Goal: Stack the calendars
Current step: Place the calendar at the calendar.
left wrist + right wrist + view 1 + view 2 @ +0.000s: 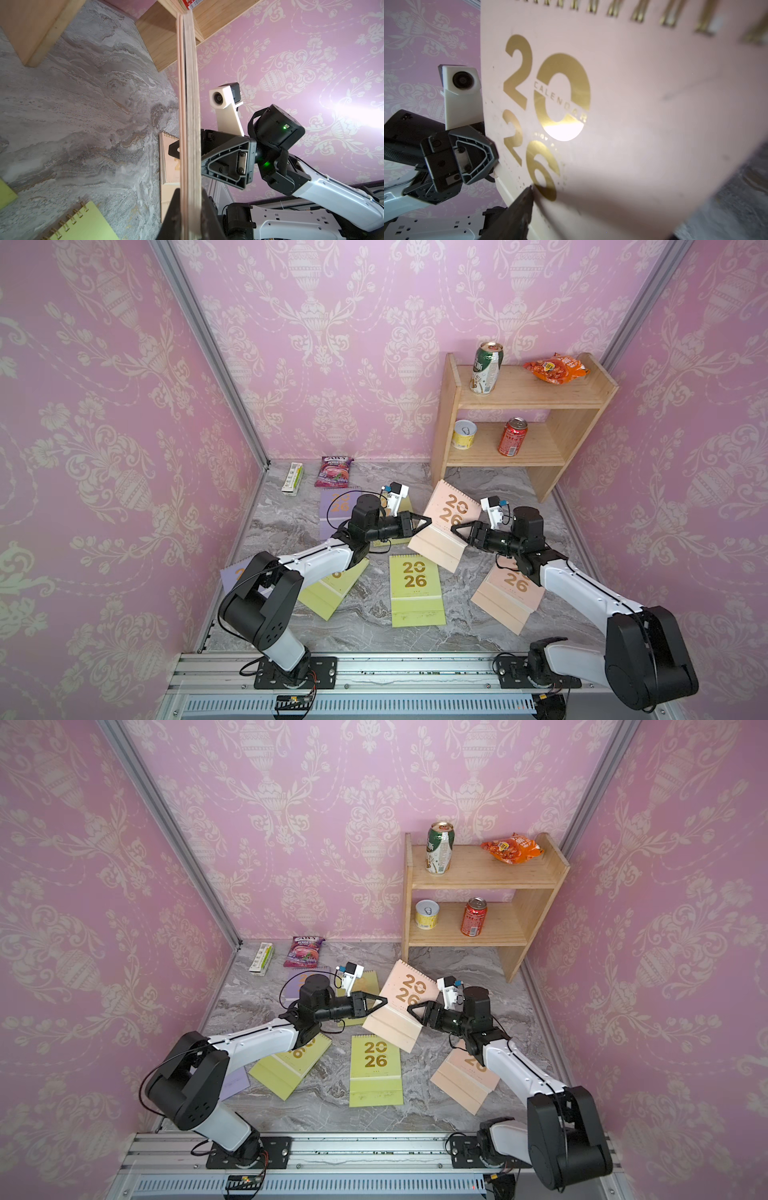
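Pink calendar (438, 539) hangs above the middle of the table (374, 630), left gripper (427, 523) pinching its left edge, right gripper (456, 529) straddling the right edge, whether clamped I can't tell, so firm that grip before the left lets go.

A peach-pink spiral-bound calendar (444, 531) with gold "2026" is hanging tilted at centre, while a second peach-pink calendar (503, 605) at lower right, a yellow-green calendar (415, 593) at lower centre, another yellow-green calendar (328, 597) left of it and a lilac calendar (332, 526) left of centre are lying flat.
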`<state>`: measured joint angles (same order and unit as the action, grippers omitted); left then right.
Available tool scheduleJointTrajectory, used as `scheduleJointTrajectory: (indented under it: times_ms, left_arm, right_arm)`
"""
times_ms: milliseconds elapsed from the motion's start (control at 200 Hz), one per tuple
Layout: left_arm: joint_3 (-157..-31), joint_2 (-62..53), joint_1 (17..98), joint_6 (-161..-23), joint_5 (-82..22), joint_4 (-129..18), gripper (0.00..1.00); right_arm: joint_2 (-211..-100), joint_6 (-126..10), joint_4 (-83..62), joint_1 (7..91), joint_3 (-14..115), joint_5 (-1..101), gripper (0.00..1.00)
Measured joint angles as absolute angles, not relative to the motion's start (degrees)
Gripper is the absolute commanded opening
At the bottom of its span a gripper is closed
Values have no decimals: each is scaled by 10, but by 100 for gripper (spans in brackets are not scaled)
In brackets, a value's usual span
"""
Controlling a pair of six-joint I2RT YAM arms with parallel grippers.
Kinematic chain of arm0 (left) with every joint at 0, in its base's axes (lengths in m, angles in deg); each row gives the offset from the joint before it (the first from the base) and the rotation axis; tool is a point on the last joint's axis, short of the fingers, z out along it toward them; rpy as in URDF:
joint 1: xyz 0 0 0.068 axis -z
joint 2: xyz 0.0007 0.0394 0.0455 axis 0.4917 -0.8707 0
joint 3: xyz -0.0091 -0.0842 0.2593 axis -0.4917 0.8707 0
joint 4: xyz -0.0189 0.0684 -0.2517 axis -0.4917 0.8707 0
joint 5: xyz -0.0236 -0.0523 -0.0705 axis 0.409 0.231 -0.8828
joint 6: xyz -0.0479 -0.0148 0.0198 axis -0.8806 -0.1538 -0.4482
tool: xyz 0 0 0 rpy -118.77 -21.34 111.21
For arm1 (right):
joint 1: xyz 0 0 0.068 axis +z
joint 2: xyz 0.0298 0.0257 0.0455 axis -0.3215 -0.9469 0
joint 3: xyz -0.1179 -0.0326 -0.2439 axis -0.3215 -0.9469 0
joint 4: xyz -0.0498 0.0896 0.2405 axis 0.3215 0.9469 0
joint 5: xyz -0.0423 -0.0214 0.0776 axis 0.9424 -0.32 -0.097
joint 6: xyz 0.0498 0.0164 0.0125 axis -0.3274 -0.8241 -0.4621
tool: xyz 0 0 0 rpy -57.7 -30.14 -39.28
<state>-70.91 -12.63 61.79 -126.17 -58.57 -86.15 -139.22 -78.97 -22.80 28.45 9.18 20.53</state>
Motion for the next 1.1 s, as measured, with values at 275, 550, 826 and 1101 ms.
scheduleJointTrajectory:
  times_ms: [275,550,826,1101]
  left_arm:
    - [-662,-117,607,-1277,-547,-884,9]
    - [-643,-107,610,-1270,-527,-859,51]
    - [-643,-75,628,-1223,-519,-795,89]
    - [-643,8,629,-1158,-449,-693,99]
  right_arm:
    - [-1388,-833,-245,287,91,191,12]
    - [-1367,-828,-244,309,102,174,0]
    - [-1361,-792,-188,322,116,184,0]
    - [-1343,-757,-115,324,120,196,0]
